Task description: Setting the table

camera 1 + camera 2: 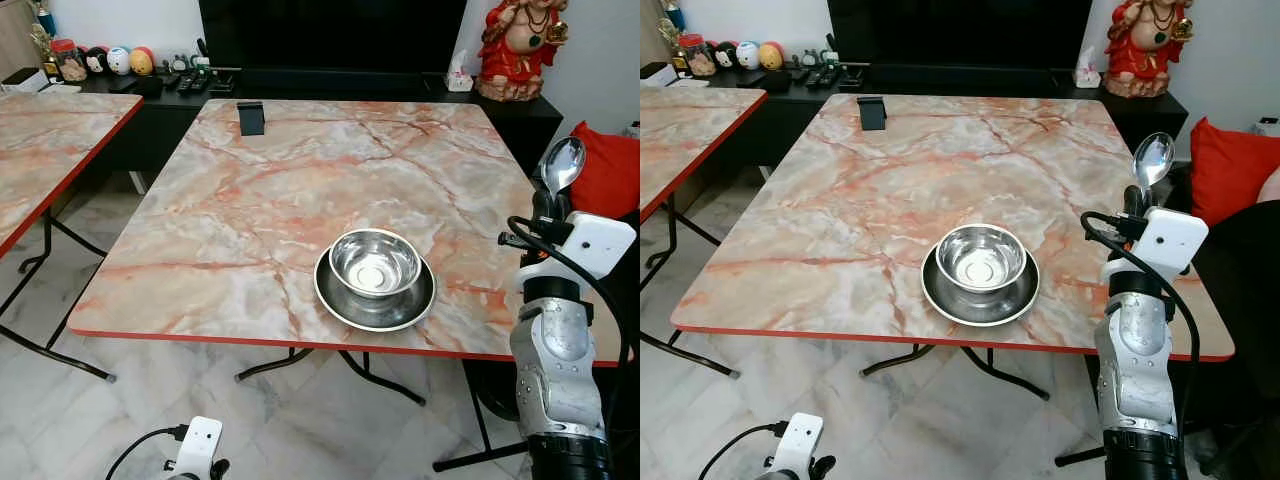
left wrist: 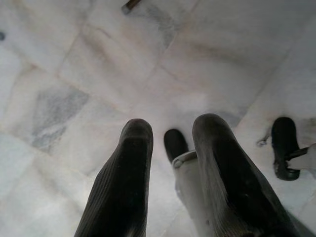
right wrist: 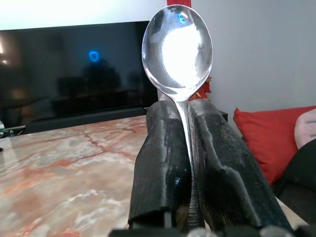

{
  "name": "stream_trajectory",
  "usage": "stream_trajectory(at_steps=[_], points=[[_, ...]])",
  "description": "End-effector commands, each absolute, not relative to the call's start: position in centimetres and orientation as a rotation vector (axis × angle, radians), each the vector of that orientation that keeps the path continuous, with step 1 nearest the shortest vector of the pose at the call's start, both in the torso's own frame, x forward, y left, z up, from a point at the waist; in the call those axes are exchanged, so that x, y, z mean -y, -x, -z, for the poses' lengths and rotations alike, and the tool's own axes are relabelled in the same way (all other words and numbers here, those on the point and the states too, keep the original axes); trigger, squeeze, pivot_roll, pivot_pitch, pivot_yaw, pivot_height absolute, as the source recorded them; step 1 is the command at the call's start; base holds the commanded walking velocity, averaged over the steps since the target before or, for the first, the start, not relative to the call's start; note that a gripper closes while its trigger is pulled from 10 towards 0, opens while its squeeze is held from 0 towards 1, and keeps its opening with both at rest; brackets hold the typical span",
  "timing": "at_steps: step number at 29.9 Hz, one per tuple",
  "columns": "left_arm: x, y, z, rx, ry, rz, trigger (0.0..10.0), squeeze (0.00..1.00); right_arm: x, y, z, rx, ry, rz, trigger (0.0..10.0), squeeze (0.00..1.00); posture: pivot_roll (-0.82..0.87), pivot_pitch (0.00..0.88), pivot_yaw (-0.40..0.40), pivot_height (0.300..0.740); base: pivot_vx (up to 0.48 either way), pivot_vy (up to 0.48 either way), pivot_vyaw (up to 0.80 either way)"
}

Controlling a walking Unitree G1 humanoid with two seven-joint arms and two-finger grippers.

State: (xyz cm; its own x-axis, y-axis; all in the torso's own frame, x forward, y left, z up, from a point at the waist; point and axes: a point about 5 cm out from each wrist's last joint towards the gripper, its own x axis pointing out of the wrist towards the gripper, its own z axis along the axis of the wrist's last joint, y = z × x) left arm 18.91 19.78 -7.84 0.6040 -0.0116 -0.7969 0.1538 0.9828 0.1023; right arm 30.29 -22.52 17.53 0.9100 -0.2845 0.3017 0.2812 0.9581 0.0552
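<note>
A steel bowl [image 1: 375, 262] sits inside a shallow steel plate [image 1: 342, 300] near the front edge of the marble-patterned table [image 1: 250, 210]. My right gripper [image 1: 549, 205] is raised at the table's right edge, to the right of the bowl, shut on a steel spoon [image 1: 561, 165] that points forward and slightly up, bowl end foremost. In the right wrist view the spoon [image 3: 177, 54] rises from between the two black fingers [image 3: 160, 163]. My left gripper [image 2: 170, 143] hangs low over the floor, its fingers slightly apart with nothing between them.
A small black holder [image 1: 251, 118] stands at the table's far edge. A second marble table [image 1: 40, 140] stands to the left. Behind are a black cabinet with remotes and toys [image 1: 130, 65], a red figurine [image 1: 520, 45] and a red cushion [image 1: 608, 170]. Table legs cross beneath.
</note>
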Motion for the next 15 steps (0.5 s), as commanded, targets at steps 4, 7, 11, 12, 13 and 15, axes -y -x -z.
stream_trajectory(at_steps=[4, 7, 11, 12, 13, 15], points=[[-20.96, -17.84, 8.2, -0.958, -0.156, 0.049, 10.0, 0.0, 22.58, -30.39, -17.78, 0.313, -0.004, 0.291, 10.0, 0.0, -0.01, 0.0, -0.019, 0.74, 0.0, 0.0, 0.0], [-21.11, -17.68, 8.23, -0.957, -0.154, 0.043, 10.0, 0.0, 22.38, -30.55, -17.83, 0.312, -0.007, 0.286, 10.0, 0.0, -0.01, 0.0, -0.02, 0.74, 0.266, 0.0, 0.0], [-20.88, -17.86, 8.19, -0.951, -0.151, 0.047, 10.0, 0.0, 22.36, -30.62, -17.85, 0.312, -0.009, 0.284, 10.0, 0.0, -0.01, 0.0, -0.021, 0.74, 0.327, 0.0, 0.0], [-20.83, -17.91, 8.17, -0.949, -0.151, 0.048, 10.0, 0.0, 22.37, -30.62, -17.85, 0.312, -0.01, 0.284, 10.0, 0.0, -0.01, 0.0, -0.021, 0.74, 0.341, 0.0, 0.0], [-20.79, -17.96, 8.16, -0.948, -0.15, 0.049, 10.0, 0.0, 22.37, -30.62, -17.85, 0.312, -0.01, 0.284, 10.0, 0.0, -0.01, 0.0, -0.021, 0.74, 0.341, 0.0, 0.0], [-20.63, -18.12, 8.11, -0.945, -0.149, 0.053, 10.0, 0.0, 22.35, -30.62, -17.84, 0.311, -0.009, 0.284, 10.0, 0.0, -0.01, 0.0, -0.021, 0.74, 0.341, 0.0, 0.0]])
